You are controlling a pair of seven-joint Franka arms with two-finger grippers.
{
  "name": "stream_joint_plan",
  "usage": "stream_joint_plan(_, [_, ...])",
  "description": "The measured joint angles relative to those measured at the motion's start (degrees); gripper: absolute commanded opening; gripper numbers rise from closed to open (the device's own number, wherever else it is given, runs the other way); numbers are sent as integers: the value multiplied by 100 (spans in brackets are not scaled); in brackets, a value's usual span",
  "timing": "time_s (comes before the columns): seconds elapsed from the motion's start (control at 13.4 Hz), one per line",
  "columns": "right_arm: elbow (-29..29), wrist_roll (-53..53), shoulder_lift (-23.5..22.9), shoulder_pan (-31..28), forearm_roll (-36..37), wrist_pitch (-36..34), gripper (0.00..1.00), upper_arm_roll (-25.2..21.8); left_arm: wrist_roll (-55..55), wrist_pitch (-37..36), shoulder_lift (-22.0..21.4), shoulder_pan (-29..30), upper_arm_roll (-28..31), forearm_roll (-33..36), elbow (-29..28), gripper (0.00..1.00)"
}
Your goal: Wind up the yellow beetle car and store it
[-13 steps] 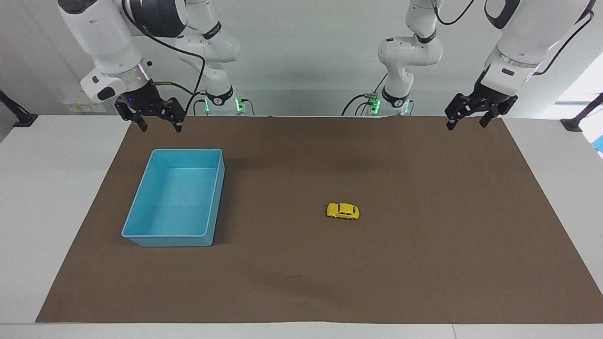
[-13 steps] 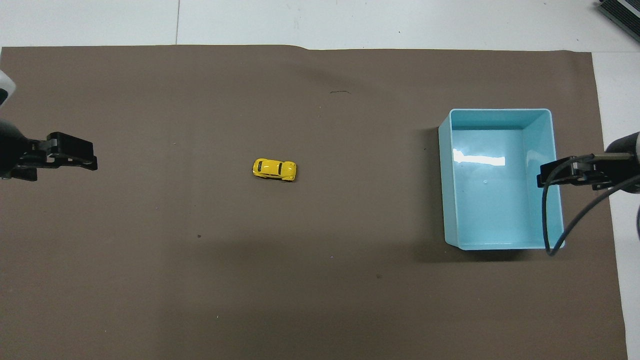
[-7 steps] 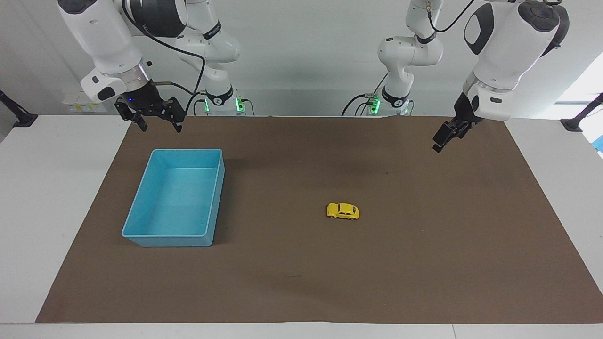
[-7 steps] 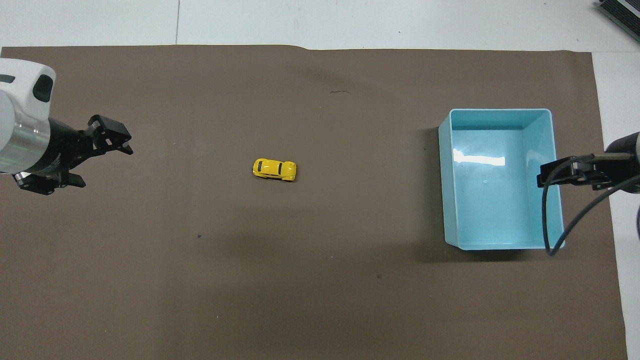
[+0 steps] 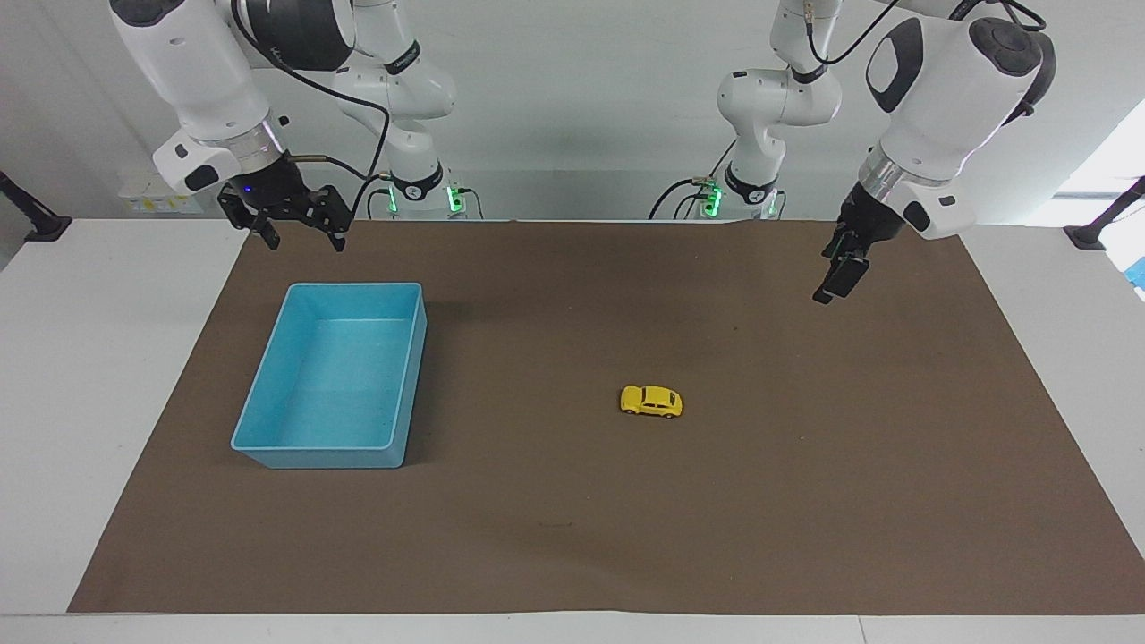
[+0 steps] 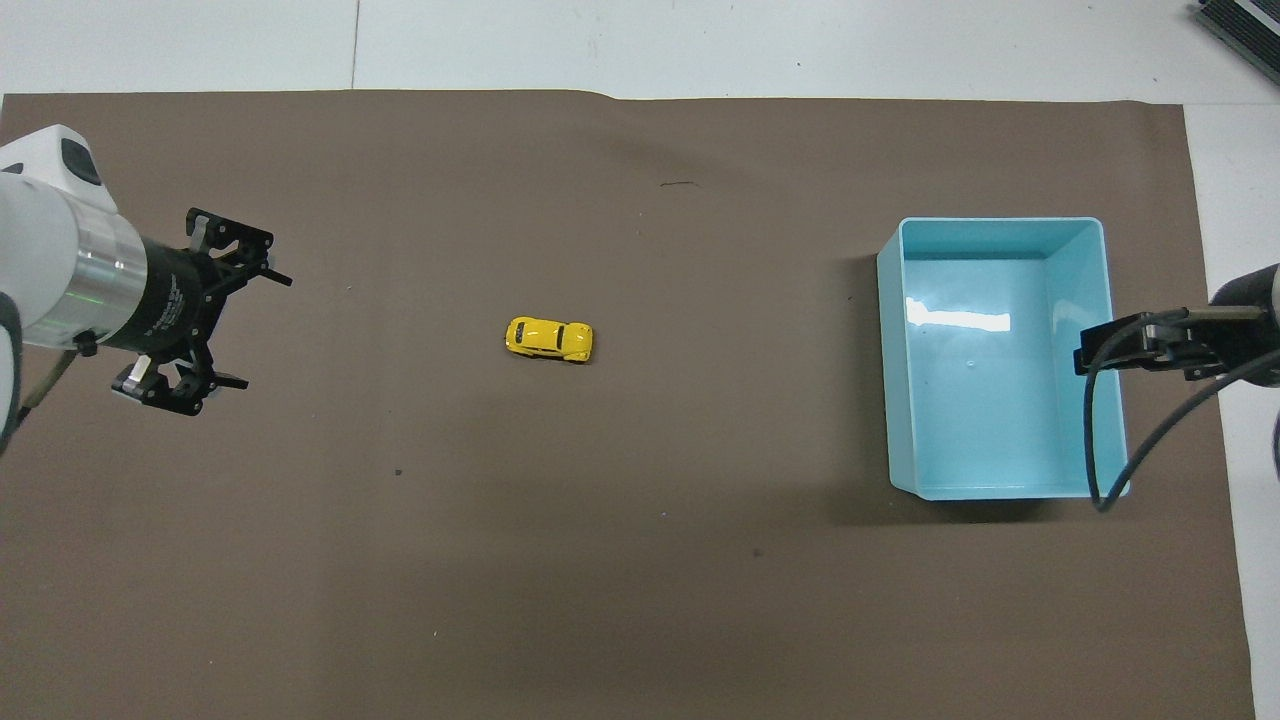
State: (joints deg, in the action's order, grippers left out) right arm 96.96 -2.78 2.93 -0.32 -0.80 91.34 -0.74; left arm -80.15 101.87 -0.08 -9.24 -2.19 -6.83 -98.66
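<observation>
On the brown mat [image 5: 805, 501], unlabelled yellow beetle car [image 5: 651, 402].

White table [image 5: 107, 376], brown mat [image 5: 805, 501] spread over it (yellow beetle car [image 5: 651, 402], blue bin [image 5: 333, 376] on top)

Bright yellow beetle car [image 5: 651, 402], light blue bin [image 5: 268, 436], brown mat [image 5: 805, 501], white table [image 5: 80, 376].

No legible text, label, brand or number on anything in view
</observation>
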Motion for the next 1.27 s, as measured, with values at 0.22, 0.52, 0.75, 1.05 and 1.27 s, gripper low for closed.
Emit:
stream_joint_plan(0.22, [0, 0, 0, 0, 0, 0, 100, 0, -1508, 466, 192, -268, 0, 1, -44, 100])
stream_joint_plan(0.52, [0, 0, 0, 0, 0, 0, 100, 0, -2915, 672, 619, -643, -4, 173, 82, 100])
stream_joint_plan(0.75, [0, 0, 0, 0, 0, 0, 100, 0, -3699, 846, 1002, -999, -3, 316, 179, 100])
stream_joint_plan(1.05, [0, 0, 0, 0, 0, 0, 100, 0, -4485, 995, 1850, -1519, -9, 557, 611, 100])
stream_joint_plan(1.27, [0, 0, 0, 0, 0, 0, 100, 0, -4495, 1248, 2161, -1661, -10, 559, 666, 100])
